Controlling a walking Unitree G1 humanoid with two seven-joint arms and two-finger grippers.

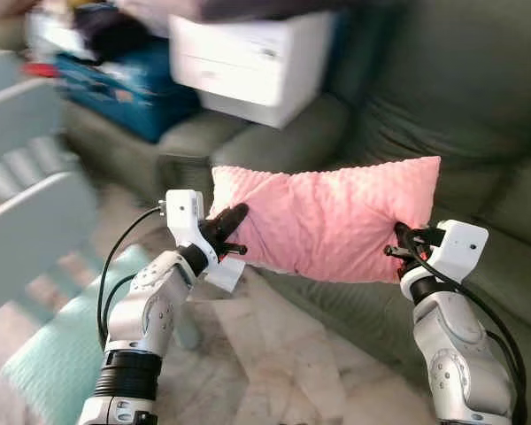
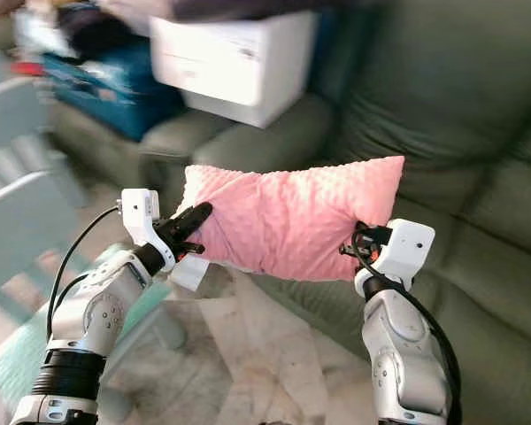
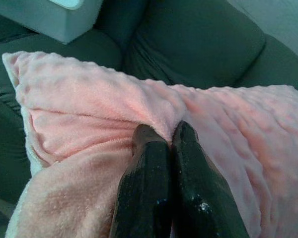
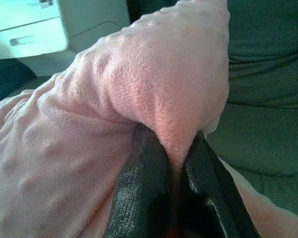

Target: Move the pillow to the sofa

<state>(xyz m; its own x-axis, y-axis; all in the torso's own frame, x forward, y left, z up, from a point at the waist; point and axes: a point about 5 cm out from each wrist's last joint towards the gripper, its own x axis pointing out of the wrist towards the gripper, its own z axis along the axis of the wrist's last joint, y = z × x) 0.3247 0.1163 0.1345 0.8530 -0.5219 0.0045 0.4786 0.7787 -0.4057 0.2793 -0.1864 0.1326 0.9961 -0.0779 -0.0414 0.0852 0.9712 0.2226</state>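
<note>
Pink dimpled pillow (image 1: 327,221) is up in the air right now, stretched out sideways between both arms, hanging just in front of the dark green sofa (image 1: 478,133) and above the front edge of its seat cushion. It isn't resting on anything as far as I can see.

Left hand (image 1: 233,232) has its two black fingers (image 3: 154,188) pressed nearly together, pinching a fold of fabric at the pillow's left end. Right hand (image 1: 400,243) is doing the same on the other end, with a bunched-up wad of the pink fabric squeezed between its fingers (image 4: 144,193).

Further back on the sofa there's a white box-like unit (image 1: 248,62) with a drawer-looking front, and a blue case (image 1: 128,84) beside it, both pretty blurry. On the robot's left side there's pale blue-green furniture (image 1: 31,204), too smeared to say what exactly. Floor (image 1: 265,354) below is light marbled tile.
</note>
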